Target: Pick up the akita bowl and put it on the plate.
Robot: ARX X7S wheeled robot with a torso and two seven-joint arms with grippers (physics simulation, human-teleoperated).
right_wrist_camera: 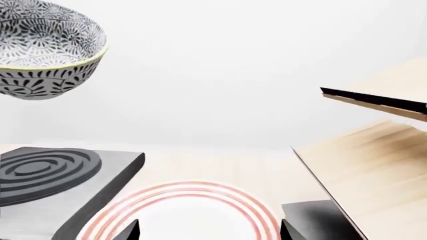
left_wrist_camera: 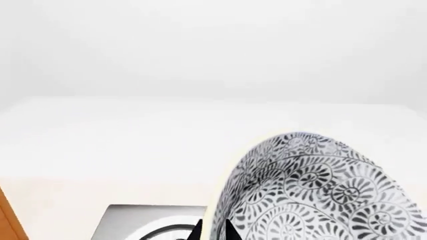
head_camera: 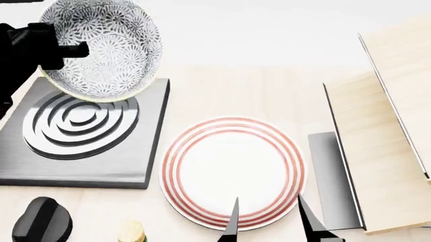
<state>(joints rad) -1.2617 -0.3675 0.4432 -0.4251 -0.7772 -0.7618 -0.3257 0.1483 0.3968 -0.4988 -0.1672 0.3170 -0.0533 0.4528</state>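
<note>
Bowl [head_camera: 101, 50] lifted, upper left of head view, left gripper [head_camera: 57, 53] clamped on rim (carry step). Next: move over plate [head_camera: 232, 171], lower. Right gripper [head_camera: 269, 222] open, idle.

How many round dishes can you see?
2. The patterned bowl is held up in the air by the left gripper, above the stove burner. The red-ringed plate lies flat on the counter beside the burner. Others may be hidden out of view.

The akita bowl [head_camera: 101, 48] in the left gripper [head_camera: 57, 50] looks glazed ceramic, smooth. The plate [head_camera: 232, 171] below the right gripper [head_camera: 269, 222] seems glossy; the burner [head_camera: 84, 136] brushed grey metal; the table [head_camera: 222, 96] matt pale wood.
</note>
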